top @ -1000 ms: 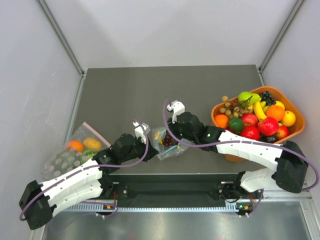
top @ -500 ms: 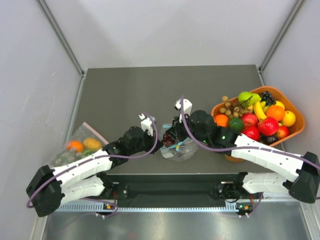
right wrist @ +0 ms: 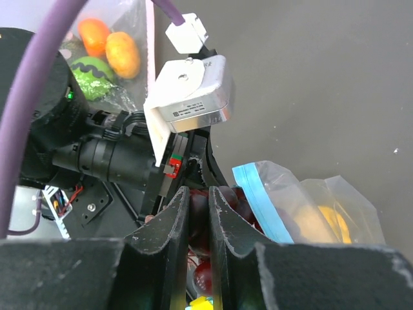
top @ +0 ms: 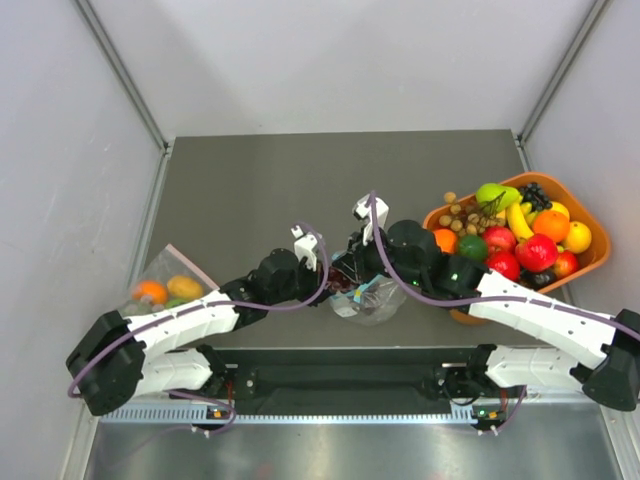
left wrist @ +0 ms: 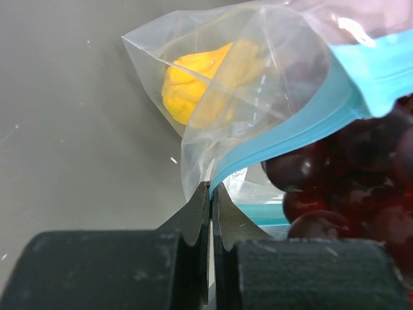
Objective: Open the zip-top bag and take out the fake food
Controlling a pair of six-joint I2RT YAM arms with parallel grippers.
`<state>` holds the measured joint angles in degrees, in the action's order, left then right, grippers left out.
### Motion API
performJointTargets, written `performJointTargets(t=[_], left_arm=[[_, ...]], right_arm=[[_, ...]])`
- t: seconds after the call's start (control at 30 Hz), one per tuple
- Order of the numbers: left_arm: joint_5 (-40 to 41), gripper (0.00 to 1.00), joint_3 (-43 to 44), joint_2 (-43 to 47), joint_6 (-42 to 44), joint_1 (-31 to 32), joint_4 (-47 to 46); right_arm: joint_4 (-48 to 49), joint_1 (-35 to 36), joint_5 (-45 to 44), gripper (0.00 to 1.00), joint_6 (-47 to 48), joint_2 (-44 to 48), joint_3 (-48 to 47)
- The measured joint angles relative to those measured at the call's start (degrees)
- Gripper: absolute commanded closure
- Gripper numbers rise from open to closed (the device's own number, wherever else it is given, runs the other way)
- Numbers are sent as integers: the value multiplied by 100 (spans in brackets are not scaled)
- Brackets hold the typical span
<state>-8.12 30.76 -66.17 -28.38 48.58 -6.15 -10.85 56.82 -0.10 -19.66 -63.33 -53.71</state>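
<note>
The zip-top bag (top: 368,298) lies between two arms reaching in low. The left gripper (left wrist: 211,188) pinches its clear lip; the right gripper (right wrist: 199,194) holds purple grapes at the bag's mouth. Inside: a yellow fruit. Right of the bag, an orange basket (top: 590,262) holds fruit.

Left arm (top: 172,324) and right arm (top: 542,311): white shells, black joints, looping purple cables (right wrist: 42,64); pincer fingers (left wrist: 191,223) are black.
</note>
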Motion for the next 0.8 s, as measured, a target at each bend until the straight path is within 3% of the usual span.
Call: performJointTargets(t=[0.53, 0.8], left_arm=[[24, 100, 4, 2, 0, 22, -586], [455, 100, 664, 0, 404, -146, 50]], right_arm=[[-72, -354, 142, 97, 186, 157, -459], [160, -452, 822, 96, 28, -46, -555]])
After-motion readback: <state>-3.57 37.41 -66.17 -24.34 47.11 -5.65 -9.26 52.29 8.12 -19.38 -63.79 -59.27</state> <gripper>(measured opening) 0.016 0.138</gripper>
